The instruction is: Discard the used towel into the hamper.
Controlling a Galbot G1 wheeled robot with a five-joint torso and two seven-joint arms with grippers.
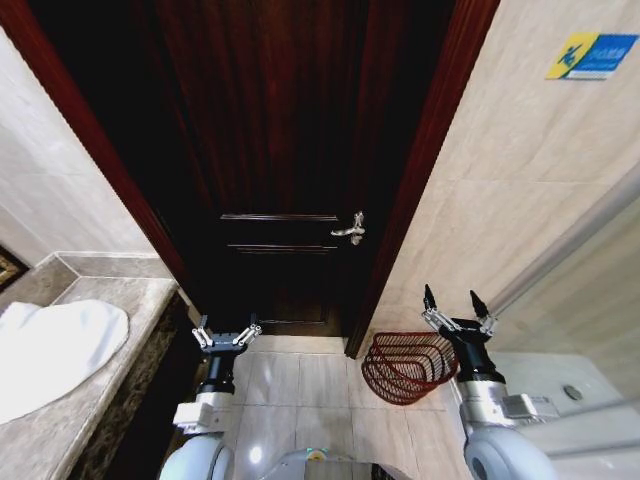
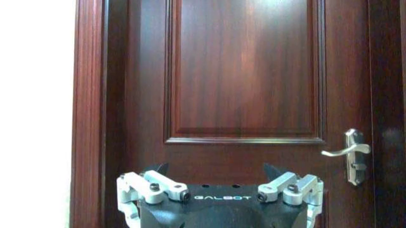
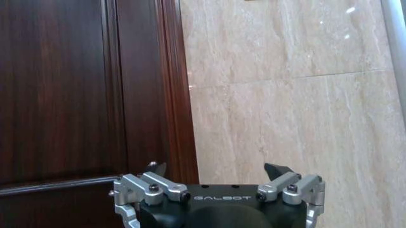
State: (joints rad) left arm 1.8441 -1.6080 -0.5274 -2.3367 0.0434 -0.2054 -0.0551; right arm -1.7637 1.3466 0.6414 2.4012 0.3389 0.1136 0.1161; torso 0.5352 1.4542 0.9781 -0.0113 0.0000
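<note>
The hamper (image 1: 405,365), a reddish-brown wire basket, stands on the tiled floor by the door frame, just left of my right arm. A white towel (image 1: 50,355) lies on the stone counter (image 1: 110,385) at the far left. My left gripper (image 1: 227,330) is held up in front of the door, open and holding nothing, well to the right of the towel. My right gripper (image 1: 452,300) is also raised and open, above and right of the hamper's rim. The wrist views show the left gripper (image 2: 216,168) facing the door panel and the right gripper (image 3: 214,167) facing the door frame and wall tiles.
A dark wooden door (image 1: 280,150) with a metal lever handle (image 1: 350,230) is straight ahead. Beige tiled walls flank it, with a blue sign (image 1: 592,55) on the right one. A white fixture (image 1: 560,385) fills the lower right. Open floor tiles (image 1: 300,385) lie between my arms.
</note>
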